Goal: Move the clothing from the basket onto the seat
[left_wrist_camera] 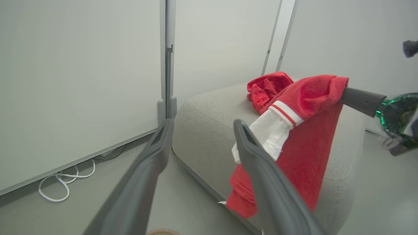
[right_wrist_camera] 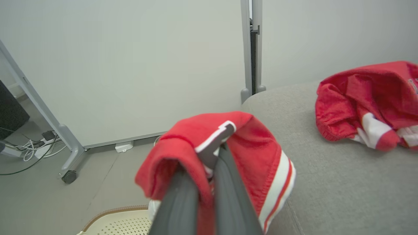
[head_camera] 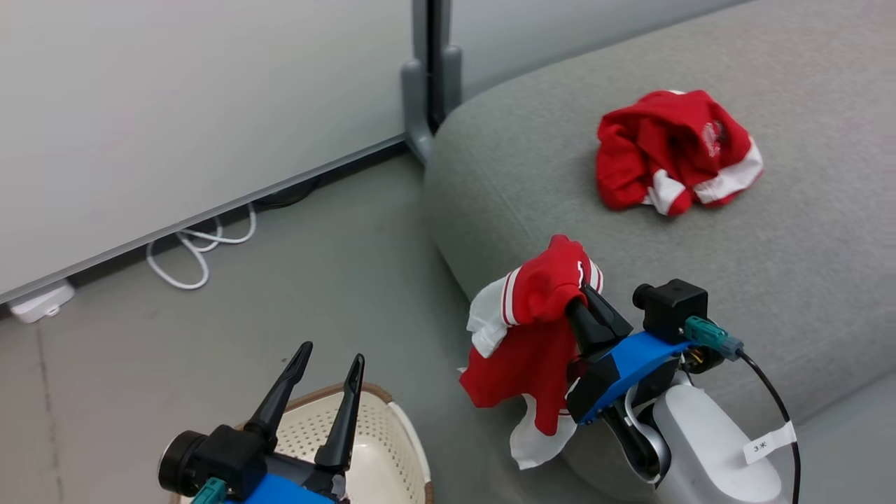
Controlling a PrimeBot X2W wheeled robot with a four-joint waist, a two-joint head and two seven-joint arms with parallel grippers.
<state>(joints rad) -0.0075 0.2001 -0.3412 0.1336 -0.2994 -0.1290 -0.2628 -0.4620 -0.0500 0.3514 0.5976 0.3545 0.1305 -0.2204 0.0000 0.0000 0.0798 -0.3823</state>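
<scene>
The grey seat (head_camera: 805,245) takes up the right of the head view. One red garment (head_camera: 672,150) lies crumpled on its top, well in from the edge. The cream basket (head_camera: 392,434) stands on the floor near the seat's front corner. Above it is the left gripper (head_camera: 332,353), fingers spread wide and holding nothing. The second red garment (head_camera: 521,350) hangs from the right gripper (head_camera: 579,297), pinched between closed fingers at the seat's rounded edge, its tail dangling down the side. To place it well, I judge the arm should carry further over the cushion and lower until fabric rests before releasing.
</scene>
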